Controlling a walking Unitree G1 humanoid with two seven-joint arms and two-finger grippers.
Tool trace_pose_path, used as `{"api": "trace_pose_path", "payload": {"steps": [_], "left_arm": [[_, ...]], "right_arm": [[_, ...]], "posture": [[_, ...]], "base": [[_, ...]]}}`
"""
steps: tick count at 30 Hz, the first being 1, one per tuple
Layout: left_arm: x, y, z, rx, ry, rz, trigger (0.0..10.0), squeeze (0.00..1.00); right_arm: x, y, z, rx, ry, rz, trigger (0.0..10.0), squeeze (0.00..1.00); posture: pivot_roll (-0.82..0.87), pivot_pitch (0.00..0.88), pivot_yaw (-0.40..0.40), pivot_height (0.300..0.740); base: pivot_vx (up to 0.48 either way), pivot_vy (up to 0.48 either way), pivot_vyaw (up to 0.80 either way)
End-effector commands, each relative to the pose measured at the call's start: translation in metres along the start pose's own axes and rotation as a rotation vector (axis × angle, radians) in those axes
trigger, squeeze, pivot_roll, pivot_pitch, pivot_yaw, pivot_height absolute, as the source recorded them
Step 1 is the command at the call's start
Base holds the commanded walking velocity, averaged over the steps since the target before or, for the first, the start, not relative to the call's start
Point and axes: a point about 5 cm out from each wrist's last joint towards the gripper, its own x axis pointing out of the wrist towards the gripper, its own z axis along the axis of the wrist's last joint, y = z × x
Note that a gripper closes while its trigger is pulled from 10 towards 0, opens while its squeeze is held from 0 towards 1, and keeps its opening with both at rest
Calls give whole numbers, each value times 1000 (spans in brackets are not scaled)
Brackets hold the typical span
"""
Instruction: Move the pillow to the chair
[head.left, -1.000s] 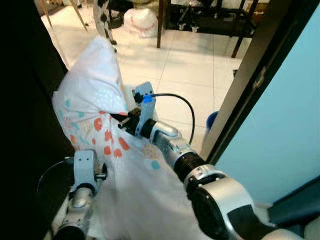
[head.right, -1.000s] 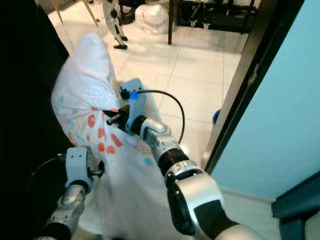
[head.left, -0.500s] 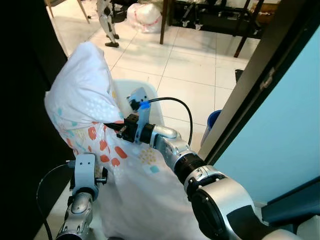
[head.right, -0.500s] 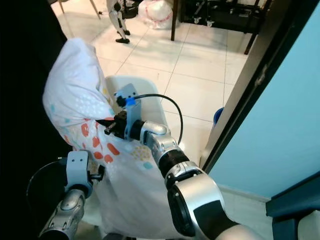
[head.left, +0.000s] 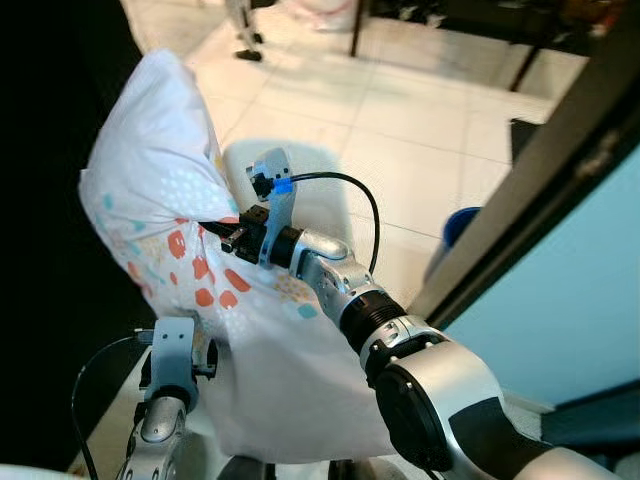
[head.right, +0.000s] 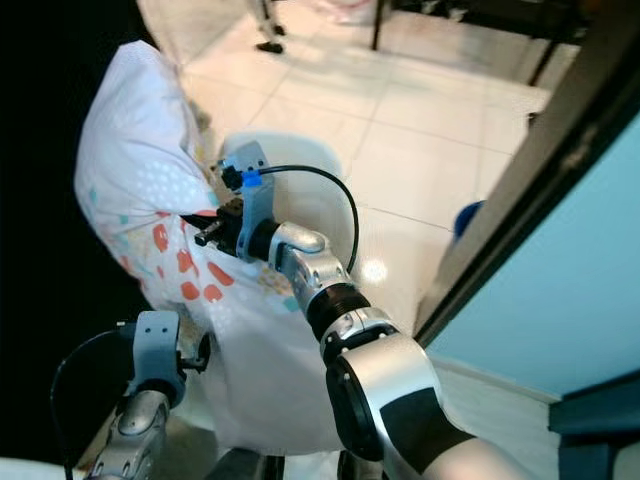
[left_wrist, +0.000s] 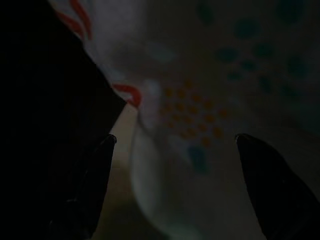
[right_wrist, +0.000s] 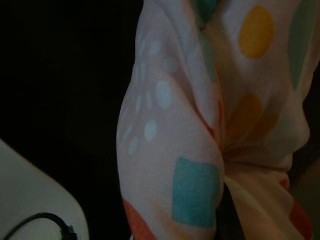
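Pillow (head.left: 165, 205) hangs bunched in my right claw (head.left: 228, 236), which pinches its spotted cloth at the waist; most of the fabric lies at the claw's 9 and 6 o'clock, over a white chair (head.left: 320, 195) largely hidden behind it. My left claw (left_wrist: 175, 150) gapes wide just beside the pillow's lower edge, its wrist view dark.

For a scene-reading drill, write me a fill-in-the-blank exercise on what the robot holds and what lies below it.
1. The robot's right hand is pinched shut on the white ____ with orange, teal and yellow spots.
2. The open left hand sits low, under the pillow's ____ part.
3. Beyond the pillow, below it, shows the seat of a ____ plastic chair.
4. The floor is laid with pale ____.

Missing words: pillow; lower; white; tiles
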Motion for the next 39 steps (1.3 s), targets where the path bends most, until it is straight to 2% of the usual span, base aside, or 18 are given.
{"api": "trace_pose_path", "payload": {"steps": [1, 6, 14, 19, 22, 23, 25, 29, 33, 39], "left_arm": [[-5, 0, -7, 21, 35, -9, 10000, 0], [-4, 2, -4, 26, 37, -10, 10000, 0], [-1, -4, 2, 35, 36, -36, 10000, 0], [2, -7, 6, 30, 31, -53, 10000, 0], [3, -10, 7, 28, 32, -66, 10000, 0], [3, -13, 7, 28, 35, -80, 10000, 0], [3, -15, 7, 39, 46, -95, 10000, 0], [4, -17, 7, 27, 47, -86, 10000, 0], [5, -15, 8, 14, 43, -62, 10000, 0], [6, -14, 9, 12, 48, -53, 10000, 0]], "right_arm": [[12, 26, -20, 54, -8, 57, 10000, 0], [1, 10, -20, 122, -52, -34, 10000, 0], [-4, 4, -15, 103, -80, -35, 10000, 0], [-4, 4, -17, 89, -59, -55, 10000, 0], [-5, -1, -19, 83, -38, -128, 10000, 0], [-8, -8, -21, 101, -23, -234, 10000, 0], [-11, -13, -23, 112, -10, -287, 10000, 0], [-15, -16, -26, 103, 3, -303, 10000, 0], [-17, -17, -28, 96, 14, -316, 10000, 0], [-23, -17, -43, 47, 109, -335, 10000, 0]], "posture": [[113, 297, -13, 740], [109, 295, -5, 740], [104, 286, 1, 740], [105, 283, 1, 740], [100, 274, 1, 740], [98, 273, 0, 740], [97, 271, -1, 740], [89, 269, -1, 740], [88, 268, -7, 740], [86, 276, -12, 735]], "base": [[0, 0, 0], [0, 0, 0], [0, 0, 528], [0, 0, 769], [0, 0, 769], [0, 0, 0], [0, -223, 0], [0, -440, 0], [0, 0, 0], [0, 0, 0]]}}
